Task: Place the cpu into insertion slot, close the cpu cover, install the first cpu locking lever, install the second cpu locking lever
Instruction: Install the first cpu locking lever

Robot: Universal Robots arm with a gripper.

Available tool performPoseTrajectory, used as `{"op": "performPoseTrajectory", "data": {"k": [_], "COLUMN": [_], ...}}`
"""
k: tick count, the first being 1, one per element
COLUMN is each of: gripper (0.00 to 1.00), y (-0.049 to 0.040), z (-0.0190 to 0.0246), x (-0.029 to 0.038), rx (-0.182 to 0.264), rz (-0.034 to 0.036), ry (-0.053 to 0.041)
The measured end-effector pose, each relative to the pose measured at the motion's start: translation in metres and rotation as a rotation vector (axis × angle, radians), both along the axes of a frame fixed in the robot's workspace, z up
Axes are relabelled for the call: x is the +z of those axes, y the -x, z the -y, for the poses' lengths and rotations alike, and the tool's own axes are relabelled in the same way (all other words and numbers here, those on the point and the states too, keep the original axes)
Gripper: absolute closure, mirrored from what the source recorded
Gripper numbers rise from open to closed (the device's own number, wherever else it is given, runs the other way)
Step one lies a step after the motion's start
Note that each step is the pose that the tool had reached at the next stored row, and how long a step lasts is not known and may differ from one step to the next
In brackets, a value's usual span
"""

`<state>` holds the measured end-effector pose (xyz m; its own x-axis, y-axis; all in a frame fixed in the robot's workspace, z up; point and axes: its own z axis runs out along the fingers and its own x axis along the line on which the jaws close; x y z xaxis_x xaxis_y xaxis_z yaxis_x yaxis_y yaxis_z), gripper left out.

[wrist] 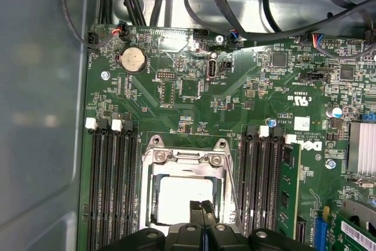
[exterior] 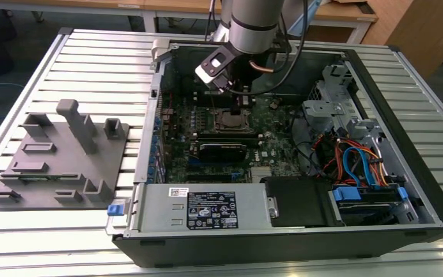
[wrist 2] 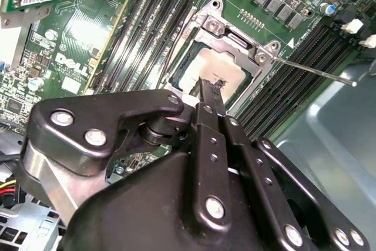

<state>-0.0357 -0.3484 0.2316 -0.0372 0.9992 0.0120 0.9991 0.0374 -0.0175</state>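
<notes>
Your main risk is the gripper point(wrist 2: 210, 89) pressing down off centre on the cpu point(wrist: 179, 198). Its jaws are drawn narrow, tips all but touching with nothing between them, so a slip could scrape the chip's top or skid onto the cpu cover point(wrist: 183, 160). Watch also the thin locking lever point(wrist 2: 311, 70) (it juts out sideways, apparently unlatched), which the arm could catch and bend. The cpu is a pale, flat square lying in the insertion slot point(exterior: 227, 120) on the green board point(wrist: 194, 95), framed by the silver cover, just beneath the tips.
</notes>
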Motion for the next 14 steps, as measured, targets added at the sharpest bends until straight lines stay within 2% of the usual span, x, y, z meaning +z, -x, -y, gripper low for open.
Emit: {"op": "performPoseTrajectory", "data": {"k": [14], "gripper": [0.89], "y": [0.0000], "z": [0.0000], "x": [0.0068], "rx": [0.000], "rz": [0.0002], "ry": [-0.0003]}}
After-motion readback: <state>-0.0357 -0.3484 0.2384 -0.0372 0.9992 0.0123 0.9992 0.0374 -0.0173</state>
